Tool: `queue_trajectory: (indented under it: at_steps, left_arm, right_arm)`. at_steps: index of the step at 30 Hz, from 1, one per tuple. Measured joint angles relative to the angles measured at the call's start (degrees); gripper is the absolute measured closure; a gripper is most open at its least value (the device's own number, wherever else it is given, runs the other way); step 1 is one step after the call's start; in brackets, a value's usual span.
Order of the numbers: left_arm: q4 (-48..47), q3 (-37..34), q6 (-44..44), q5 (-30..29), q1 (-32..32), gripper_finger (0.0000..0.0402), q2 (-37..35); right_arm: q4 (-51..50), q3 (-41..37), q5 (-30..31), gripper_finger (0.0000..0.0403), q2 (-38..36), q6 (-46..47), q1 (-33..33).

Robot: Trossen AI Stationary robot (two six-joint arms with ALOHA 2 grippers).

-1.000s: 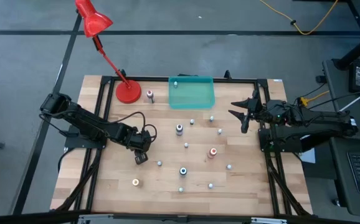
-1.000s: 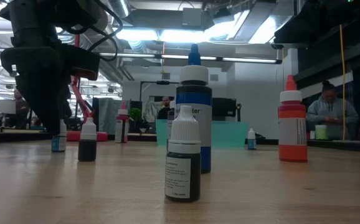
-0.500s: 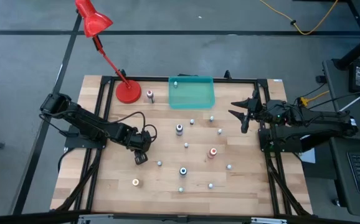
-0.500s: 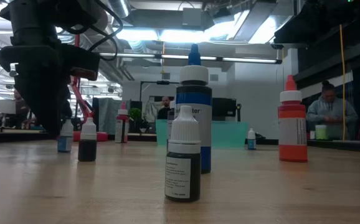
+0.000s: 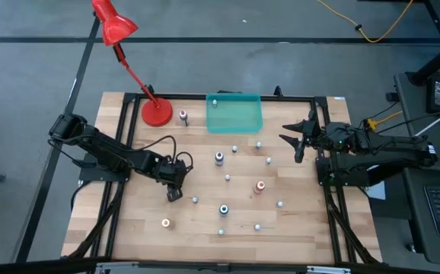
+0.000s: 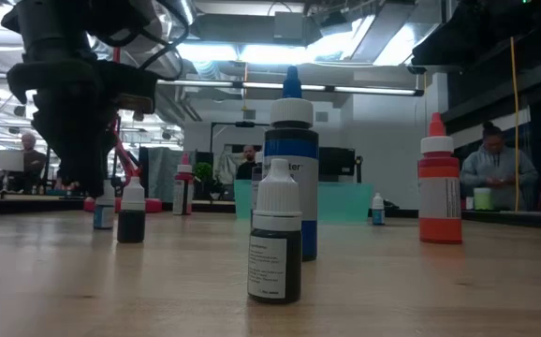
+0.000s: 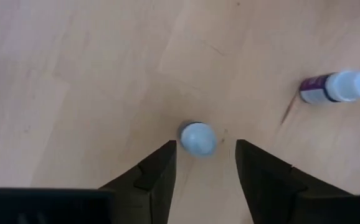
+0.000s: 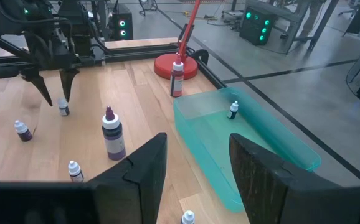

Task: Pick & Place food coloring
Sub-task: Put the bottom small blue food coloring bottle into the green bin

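Shifted sideways, left pincer [image 7: 205, 163] now spread around small bottle [image 7: 197, 138]; purple bottle [image 7: 339, 88] nearby.

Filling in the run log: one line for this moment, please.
left gripper: open over small bottle | right gripper: open, waiting at table's right | tray: one bottle inside

- In the low view the left hand [image 6: 81, 183] hides part of the small bottle [image 6: 105, 208] behind it.
- Beside the teal tray [image 5: 235, 114], the whitish bottles [image 5: 235, 149] are too small from above to read.
- The red lamp [image 6: 121, 159] is mostly hidden behind that arm.
- The right arm's top is cut off in the low view.
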Motion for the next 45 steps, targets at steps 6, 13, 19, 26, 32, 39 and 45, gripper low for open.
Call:
queue_trajectory:
  at_steps: [6,13,19,26,32,39,45]
  left_arm:
    - [-0.7,0.0,0.3,-1.2,0.0,0.0231,0.0]
    - [0.9,0.0,1.6,-1.3,0.7,0.0231,0.0]
    - [1.0,0.0,2.4,-1.1,1.8,0.0234,0.0]
    - [-0.3,0.0,3.8,2.0,2.3,0.0259,0.0]
    - [-0.1,0.0,4.4,2.1,2.4,0.0270,0.0]
    - [-0.1,0.0,4.7,1.7,2.4,0.0278,0.0]
    - [0.0,0.0,4.9,1.6,2.5,0.0319,0.0]
  right_arm:
    - [0.0,0.0,0.0,0.0228,0.0,0.2,0.0]
    - [0.0,0.0,0.0,0.0228,0.0,0.2,0.0]
    - [0.0,0.0,0.0,0.0228,0.0,0.1,0.0]
    - [0.0,0.0,0.0,0.0228,0.0,0.2,0.0]
    - [0.0,0.0,0.0,0.0228,0.0,0.1,0.0]
    - [0.0,0.0,0.0,0.0228,0.0,0.1,0.0]
    - [0.0,0.0,0.0,0.0228,0.0,-0.1,0.0]
